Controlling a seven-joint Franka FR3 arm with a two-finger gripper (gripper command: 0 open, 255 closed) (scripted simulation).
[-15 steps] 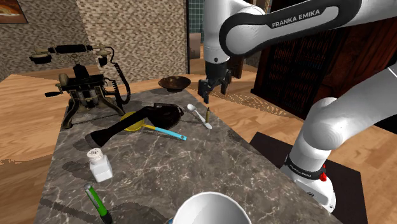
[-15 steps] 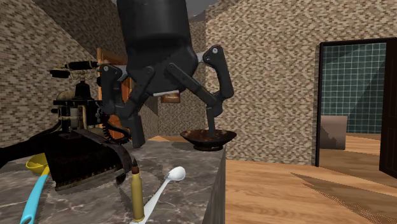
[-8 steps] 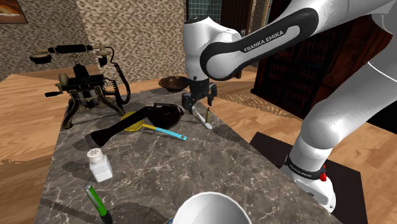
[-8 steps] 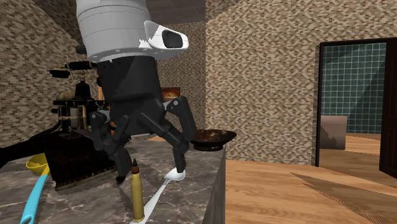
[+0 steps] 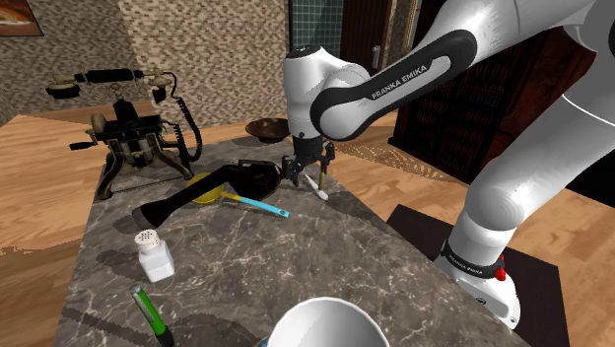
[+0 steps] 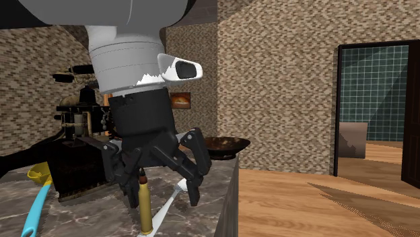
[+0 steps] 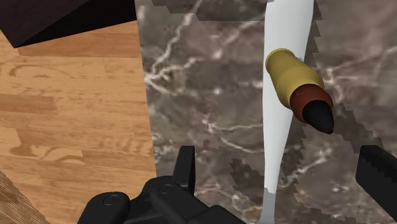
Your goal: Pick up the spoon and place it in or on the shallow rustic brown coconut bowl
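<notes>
Gripper was wide open and held nothing. It sat low over the marble counter with one finger on each side of the spoon. Neither finger touched it in the wrist view.

Spoon location: flat on the counter, near the edge toward the shoulder view's right, just beside the dark blocky object. Its bowl end was partly hidden by the hand.

Handling (judgement):
- Plain white, thin, looked rigid and light. No material cue.
- Smooth handle on polished stone would probably skate if nudged from one side.
- Very low profile, so the fingertips would need to get nearly down to the surface.
- Best hold looked like a pinch across the narrow handle around mid-length, square to it.

Snag: a brass cartridge with a dark tip stood upright right against the handle, inside the finger span. I couldn't tell whether it was actually touching. One finger would likely hit it before reaching the spoon, tipping it or trapping it in the grip.

Containers:
- Coconut bowl: shallow, dark brown, at the counter's far corner, near the gripper but apart from it. Nothing seen in it, though the arm hid part of it in the shoulder view. The rim was low, so the spoon would probably rest across it with the handle overhanging.
- White bowl: at the shoulder view's bottom edge. What showed of the inside looked empty.
- Salt shaker: upright, well apart from the spoon. Contents not visible.
</notes>
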